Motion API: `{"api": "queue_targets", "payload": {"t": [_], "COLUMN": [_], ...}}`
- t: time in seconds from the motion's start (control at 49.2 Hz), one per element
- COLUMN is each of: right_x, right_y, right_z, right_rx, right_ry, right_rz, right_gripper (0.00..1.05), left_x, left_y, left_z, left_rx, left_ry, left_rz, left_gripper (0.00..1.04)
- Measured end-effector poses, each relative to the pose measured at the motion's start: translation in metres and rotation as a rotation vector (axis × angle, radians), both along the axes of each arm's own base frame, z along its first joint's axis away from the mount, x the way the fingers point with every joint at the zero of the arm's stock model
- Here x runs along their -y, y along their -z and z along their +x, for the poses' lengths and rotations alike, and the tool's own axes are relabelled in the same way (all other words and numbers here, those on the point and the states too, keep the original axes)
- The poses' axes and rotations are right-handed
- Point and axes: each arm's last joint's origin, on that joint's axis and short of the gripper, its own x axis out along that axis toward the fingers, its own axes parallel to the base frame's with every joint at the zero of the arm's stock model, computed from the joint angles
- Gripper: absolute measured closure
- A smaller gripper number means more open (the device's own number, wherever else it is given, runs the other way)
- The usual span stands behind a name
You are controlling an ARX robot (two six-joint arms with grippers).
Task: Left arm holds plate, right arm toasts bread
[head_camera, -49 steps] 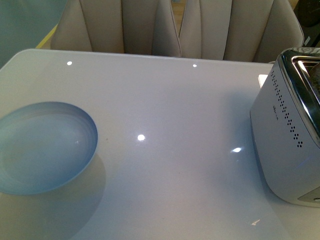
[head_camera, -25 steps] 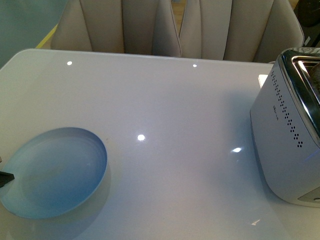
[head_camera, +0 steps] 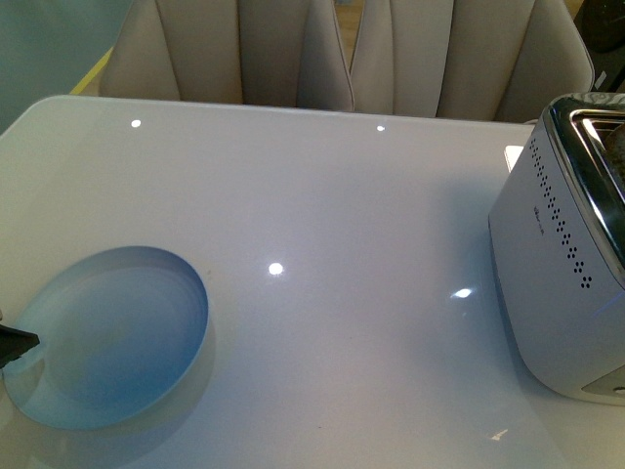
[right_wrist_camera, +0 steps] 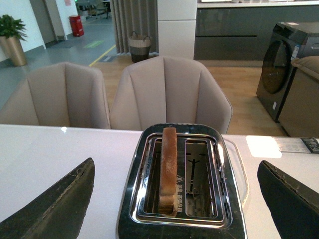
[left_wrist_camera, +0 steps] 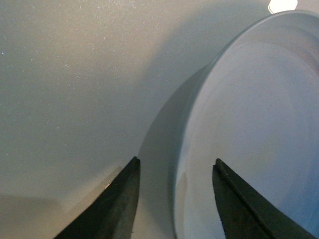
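Observation:
The pale blue plate (head_camera: pixel 107 337) lies on the white table at the front left. A dark tip of my left gripper (head_camera: pixel 18 344) shows at its left rim. In the left wrist view my left gripper (left_wrist_camera: pixel 175 167) is open, its jaws astride the plate's rim (left_wrist_camera: pixel 187 129), one finger outside and one over the plate's inside. The bread (right_wrist_camera: pixel 168 167) stands on edge in one slot of the toaster (right_wrist_camera: pixel 182 199); the other slot is empty. My right gripper (right_wrist_camera: pixel 177 186) is open wide above the toaster, a finger on either side of it.
The white toaster (head_camera: pixel 562 283) stands at the table's right edge in the front view. Beige chairs (head_camera: pixel 332 54) stand behind the table. Ceiling lights glare on the glossy tabletop (head_camera: pixel 322 244).
The plate has shifted right and toward the table's front edge. The left gripper's tip has come into view at its left rim. The toaster has not moved.

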Motion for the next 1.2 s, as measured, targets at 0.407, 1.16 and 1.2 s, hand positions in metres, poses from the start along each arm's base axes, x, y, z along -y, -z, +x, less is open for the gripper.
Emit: {"api": "queue_targets", "payload": {"t": [0.407,1.16,1.2], "right_x": [0.000,0.000,0.000], "right_y": [0.000,0.000,0.000], "right_z": [0.000,0.000,0.000], "right_rx": [0.000,0.001,0.000], "right_ry": [0.000,0.000,0.000], "right_rz": [0.000,0.000,0.000], "right_gripper": [0.09,0.09,0.09], "left_x": [0.000,0.070,0.079], "left_y": [-0.037,-0.204,-0.211], "left_z": [-0.002,-0.044,-0.053], "left_rx": [0.091,0.848,0.919], "left_ry": [-0.068,-0.152,-0.121], "left_rz": [0.015,0.277,0.389], "left_gripper": [0.06,0.28,0.37]}}
